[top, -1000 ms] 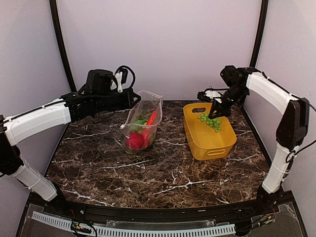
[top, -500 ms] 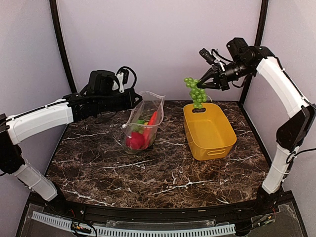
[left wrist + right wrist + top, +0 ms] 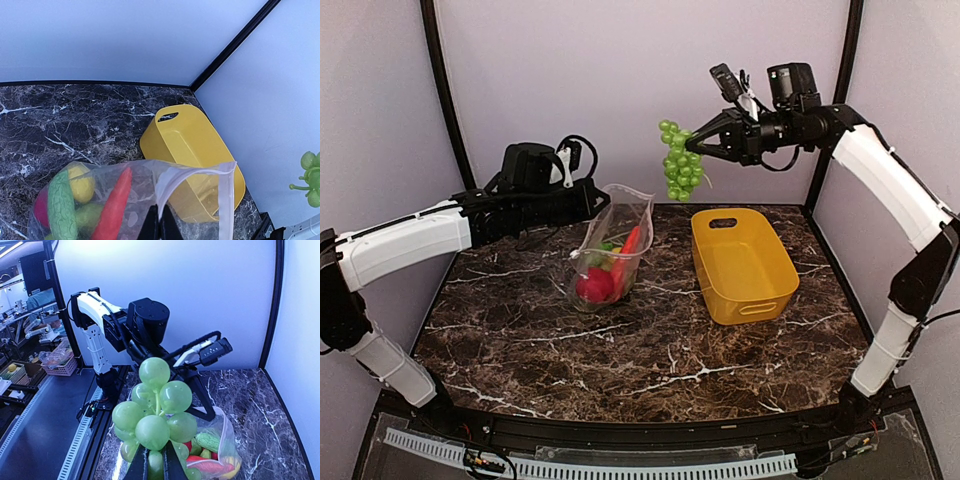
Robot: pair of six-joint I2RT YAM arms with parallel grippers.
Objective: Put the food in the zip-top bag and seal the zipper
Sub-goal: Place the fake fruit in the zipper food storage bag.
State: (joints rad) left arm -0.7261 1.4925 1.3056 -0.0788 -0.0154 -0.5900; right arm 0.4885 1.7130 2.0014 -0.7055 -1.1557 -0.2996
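The clear zip-top bag [image 3: 612, 248] stands open on the marble table, with a red round fruit, a red pepper [image 3: 114, 207], a green cucumber [image 3: 62, 206] and a yellow fruit [image 3: 81, 182] inside. My left gripper [image 3: 160, 226] is shut on the bag's mouth edge, by the pale zipper strip [image 3: 226, 192]. My right gripper [image 3: 694, 148] is shut on the green grapes [image 3: 680, 165] and holds them high in the air, above and right of the bag. The grapes fill the right wrist view [image 3: 155, 415], with the bag [image 3: 215, 450] below them.
A yellow plastic basket [image 3: 742, 263] sits right of the bag and shows nothing inside; it also shows in the left wrist view [image 3: 192, 150]. Black frame posts stand at the back corners. The left arm [image 3: 410, 240] reaches in from the left.
My right gripper has lifted the grapes out of the yellow basket and carried them up and left, toward the bag. The left arm and the bag have stayed put.
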